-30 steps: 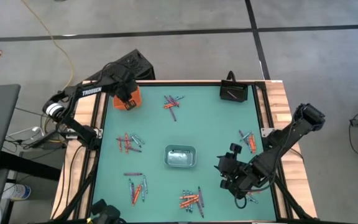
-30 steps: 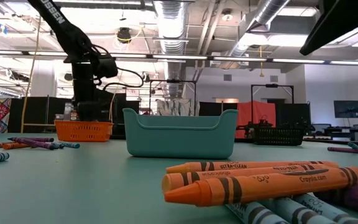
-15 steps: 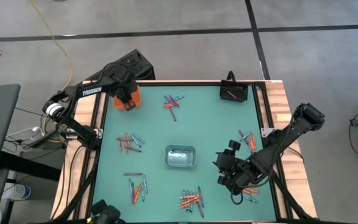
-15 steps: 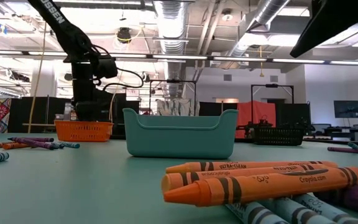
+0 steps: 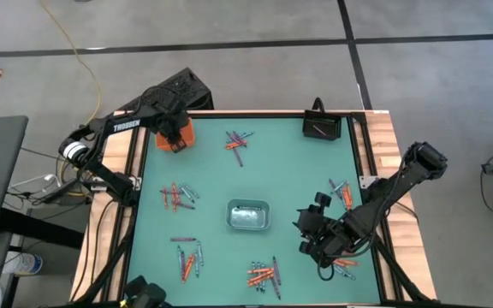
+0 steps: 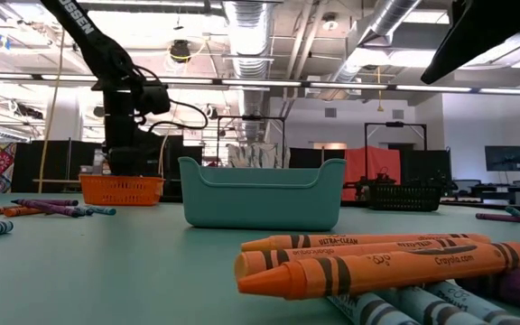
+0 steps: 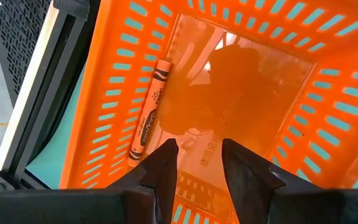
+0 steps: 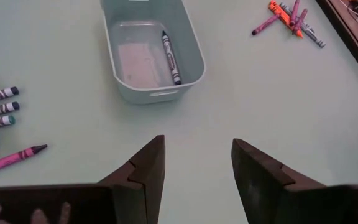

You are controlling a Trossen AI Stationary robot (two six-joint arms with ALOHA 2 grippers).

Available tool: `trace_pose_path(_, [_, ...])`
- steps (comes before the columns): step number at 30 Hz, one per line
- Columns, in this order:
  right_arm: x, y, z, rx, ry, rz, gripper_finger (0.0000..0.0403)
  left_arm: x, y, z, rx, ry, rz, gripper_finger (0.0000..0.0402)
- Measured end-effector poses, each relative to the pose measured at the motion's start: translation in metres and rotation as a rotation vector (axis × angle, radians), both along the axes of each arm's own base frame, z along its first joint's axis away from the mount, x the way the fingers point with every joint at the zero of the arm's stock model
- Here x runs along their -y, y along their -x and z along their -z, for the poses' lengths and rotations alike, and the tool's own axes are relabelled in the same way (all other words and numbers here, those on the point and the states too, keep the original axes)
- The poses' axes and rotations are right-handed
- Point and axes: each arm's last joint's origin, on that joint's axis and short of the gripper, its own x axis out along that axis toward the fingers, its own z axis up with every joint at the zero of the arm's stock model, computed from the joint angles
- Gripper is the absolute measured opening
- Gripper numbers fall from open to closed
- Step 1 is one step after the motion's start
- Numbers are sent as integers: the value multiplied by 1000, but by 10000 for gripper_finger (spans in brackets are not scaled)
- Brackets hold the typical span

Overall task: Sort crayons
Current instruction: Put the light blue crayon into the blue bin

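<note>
I had just parted the left gripper (image 7: 197, 163) narrowly, dropping an orange crayon (image 7: 146, 112) into the orange basket (image 7: 328, 112) at eleven o'clock, one sorted; the right gripper (image 8: 194, 163) hung wide and empty.

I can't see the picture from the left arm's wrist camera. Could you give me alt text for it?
An orange slotted tray seen from just above, with one orange crayon lying along its inner wall. The left gripper hangs over the tray, its two dark fingers parted with nothing between them.

Crayons (image 5: 181, 196) lay in loose clusters across the green table (image 5: 289, 171); one orange crayon (image 7: 146, 113) rested flat inside the orange tray (image 7: 114, 93).
</note>
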Motion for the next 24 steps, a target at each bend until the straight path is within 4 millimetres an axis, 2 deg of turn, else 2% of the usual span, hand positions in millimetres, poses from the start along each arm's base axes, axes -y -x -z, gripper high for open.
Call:
trace_pose_path(8, [0, 0, 0, -4, 2, 0, 177, 4, -3, 0, -3, 14, 1, 117])
trace_pose_path(13, [0, 1, 0, -7, 4, 0, 177, 8, -4, -9, 12, -17, 11, 117])
trace_pose_path(19, [1, 1, 0, -11, 7, 0, 177, 18, 2, -35, 62, -101, 9, 117])
trace_pose_path(24, [2, 2, 1, -20, 10, 10, 177, 33, 9, -64, 176, -172, 13, 116])
